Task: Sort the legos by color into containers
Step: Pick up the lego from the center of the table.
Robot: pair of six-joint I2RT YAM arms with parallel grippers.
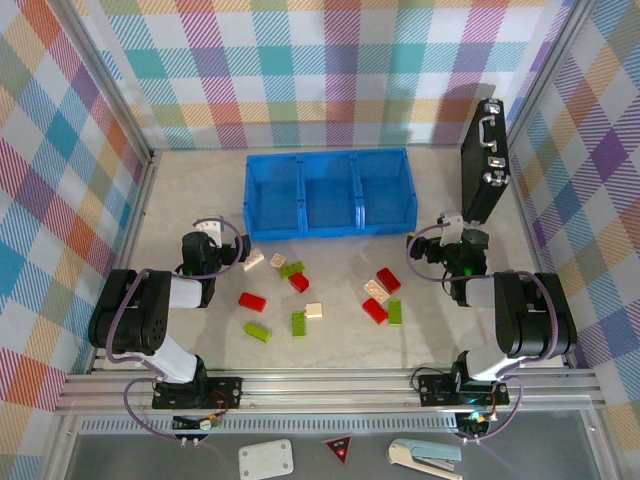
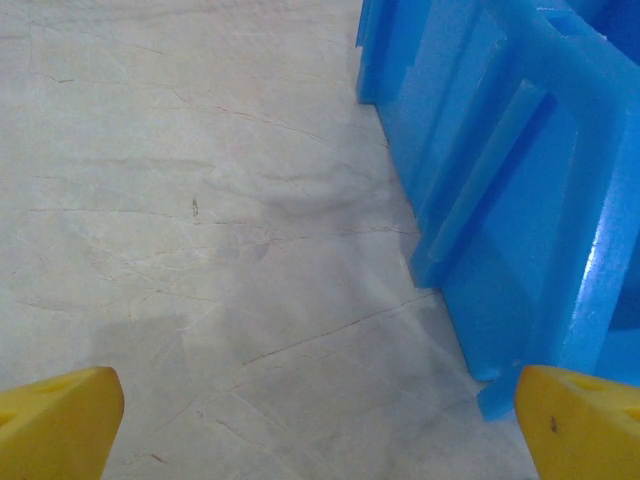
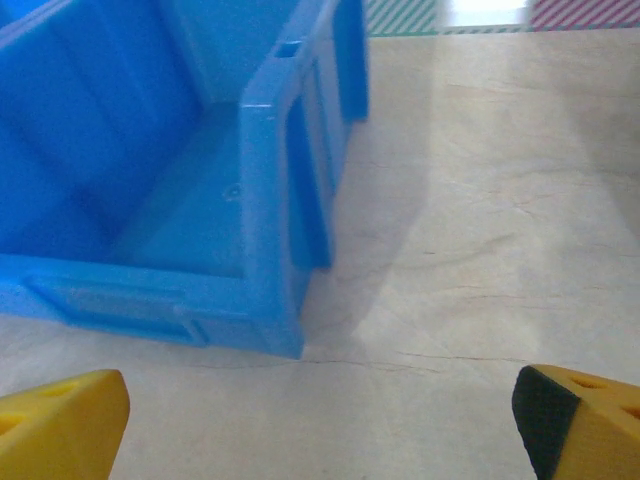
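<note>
The blue bin [image 1: 327, 193] with three empty containers stands at the back middle of the table. Legos lie scattered in front of it: red ones [image 1: 252, 301] [image 1: 299, 282] [image 1: 388, 280], lime green ones [image 1: 257, 331] [image 1: 299, 323] [image 1: 394, 312] and cream ones [image 1: 253, 260] [image 1: 314, 310] [image 1: 376, 290]. My left gripper [image 1: 210, 228] [image 2: 320, 430] is open and empty over bare table, left of the bin's left front corner [image 2: 500, 180]. My right gripper [image 1: 447, 222] [image 3: 320, 425] is open and empty too, by the bin's right front corner [image 3: 270, 300]. Yellow fingertips [image 2: 60, 420] [image 3: 60, 420] stand wide apart.
A black briefcase [image 1: 486, 160] stands upright at the back right, close behind my right gripper. Plaid walls enclose the table on three sides. Below the front rail lie a white plate [image 1: 266, 460] and a stapler-like tool [image 1: 425, 458].
</note>
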